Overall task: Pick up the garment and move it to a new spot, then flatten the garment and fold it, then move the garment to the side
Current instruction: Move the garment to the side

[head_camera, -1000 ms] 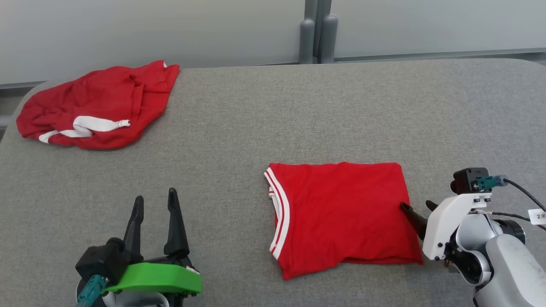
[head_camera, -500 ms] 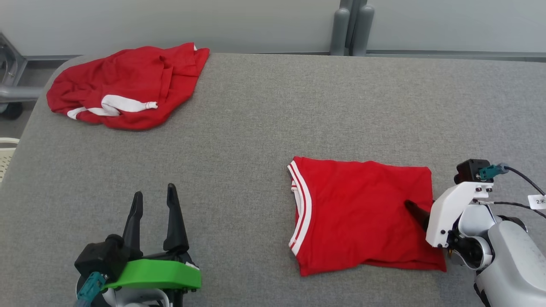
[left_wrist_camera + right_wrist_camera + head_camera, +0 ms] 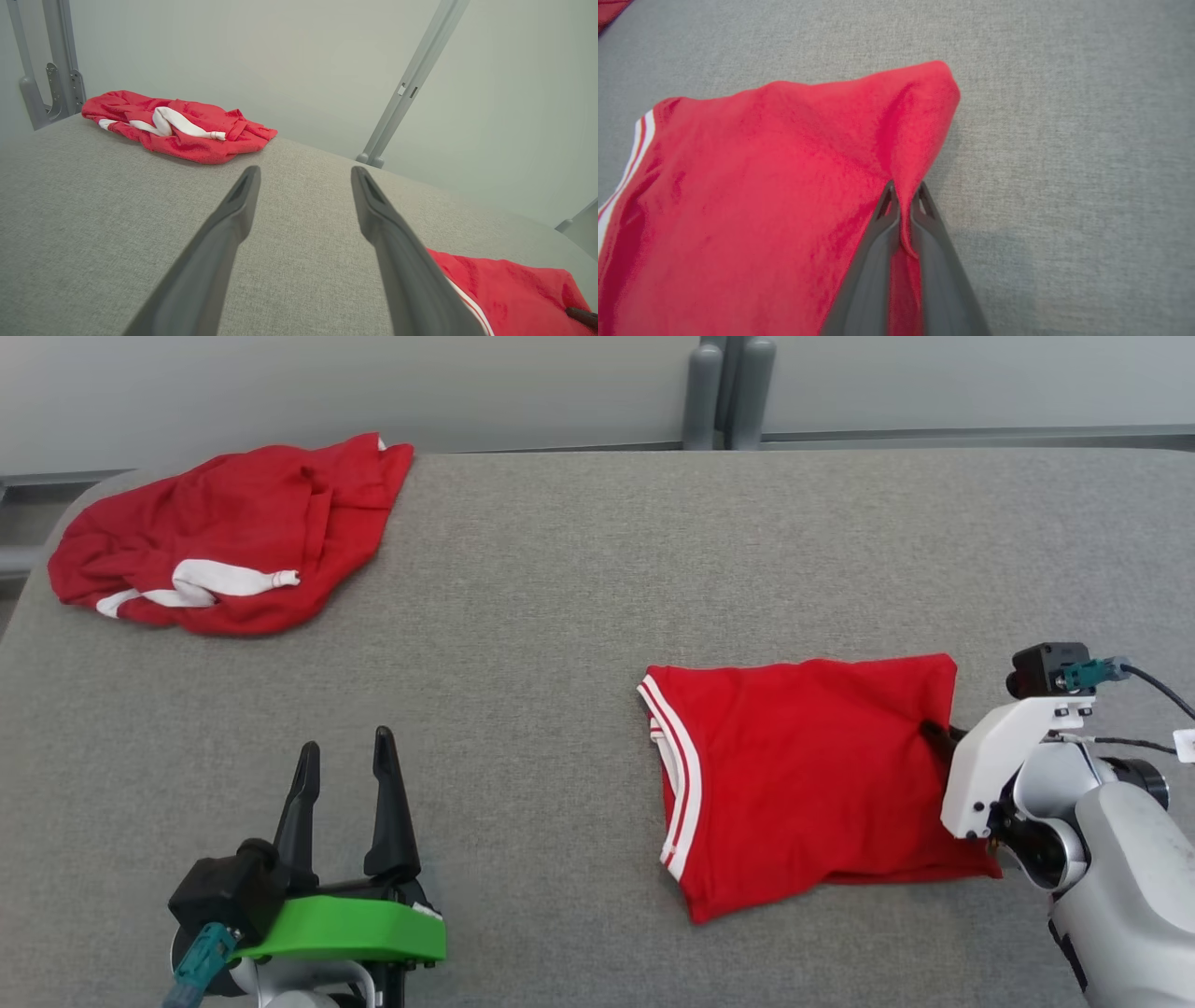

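The folded red garment point(image 3: 803, 775) with white-striped trim lies on the right half of the grey table point(image 3: 579, 569). My right gripper point(image 3: 936, 733) is at its right edge, shut on a pinched fold of the red cloth. In the right wrist view the two fingers of the right gripper point(image 3: 904, 191) clamp a ridge of the garment point(image 3: 761, 186), which puckers toward them. My left gripper point(image 3: 345, 751) rests open at the lower left, well apart from the garment, with nothing between its fingers. The left wrist view shows the left gripper point(image 3: 303, 175) spread wide over bare table, the garment point(image 3: 514, 294) at lower right.
A second red garment point(image 3: 224, 537), crumpled with a white band, lies at the table's far left corner and appears again as a crumpled heap point(image 3: 177, 126) in the left wrist view. Grey posts point(image 3: 724, 392) stand behind the table's far edge. A pale wall closes the back.
My right gripper has shut on the garment's right edge, and the cloth now bunches there. The head camera has shifted. The left gripper stays open in place.
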Tool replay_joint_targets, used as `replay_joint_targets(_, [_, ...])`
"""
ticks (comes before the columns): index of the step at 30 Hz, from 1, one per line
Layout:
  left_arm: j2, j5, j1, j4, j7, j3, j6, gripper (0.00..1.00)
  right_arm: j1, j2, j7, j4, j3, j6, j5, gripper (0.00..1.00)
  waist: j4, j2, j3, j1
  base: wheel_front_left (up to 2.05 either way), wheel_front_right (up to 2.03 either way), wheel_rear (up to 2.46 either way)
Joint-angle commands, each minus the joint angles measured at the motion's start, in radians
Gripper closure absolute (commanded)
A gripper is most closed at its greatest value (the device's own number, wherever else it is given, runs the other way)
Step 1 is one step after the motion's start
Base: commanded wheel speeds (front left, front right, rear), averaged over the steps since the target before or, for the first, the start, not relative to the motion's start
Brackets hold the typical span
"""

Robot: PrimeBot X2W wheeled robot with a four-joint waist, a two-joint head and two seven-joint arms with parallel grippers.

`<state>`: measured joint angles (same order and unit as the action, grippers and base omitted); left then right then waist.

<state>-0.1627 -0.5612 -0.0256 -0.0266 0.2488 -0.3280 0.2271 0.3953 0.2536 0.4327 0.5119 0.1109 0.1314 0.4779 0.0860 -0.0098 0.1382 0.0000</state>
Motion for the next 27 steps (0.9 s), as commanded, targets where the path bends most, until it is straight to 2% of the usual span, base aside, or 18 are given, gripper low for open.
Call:
replay_joint_targets(1, [-0.003, 0.007, -0.021, -0.003, 0.002, -0.006, -0.005, 0.00, 0.023, 0.015, -0.017, 0.001, -0.004, -0.001, -0.016, 1.00, -0.047, 0.0098, 0.010, 0.0000, 0.00, 0.00, 0.00])
replay_joint_targets(17, [-0.037, 0.048, -0.111, -0.026, -0.027, -0.021, -0.004, 0.00, 0.204, 0.033, -0.067, 0.013, 0.007, -0.001, -0.049, 1.00, -0.366, 0.0098, 0.094, 0.0000, 0.00, 0.00, 0.00])
replay_joint_targets(23, [-0.043, 0.059, -0.141, -0.020, -0.048, -0.042, -0.010, 0.00, 0.263, 0.019, -0.084, 0.037, 0.032, -0.001, -0.040, 1.00, -0.447, 0.0098, 0.110, 0.0000, 0.00, 0.00, 0.00])
replay_joint_targets(27, [-0.036, 0.062, -0.150, -0.009, -0.058, -0.061, -0.014, 0.00, 0.292, 0.014, -0.106, 0.074, 0.052, -0.001, -0.033, 1.00, -0.474, 0.0098, 0.100, 0.0000, 0.00, 0.00, 0.00])
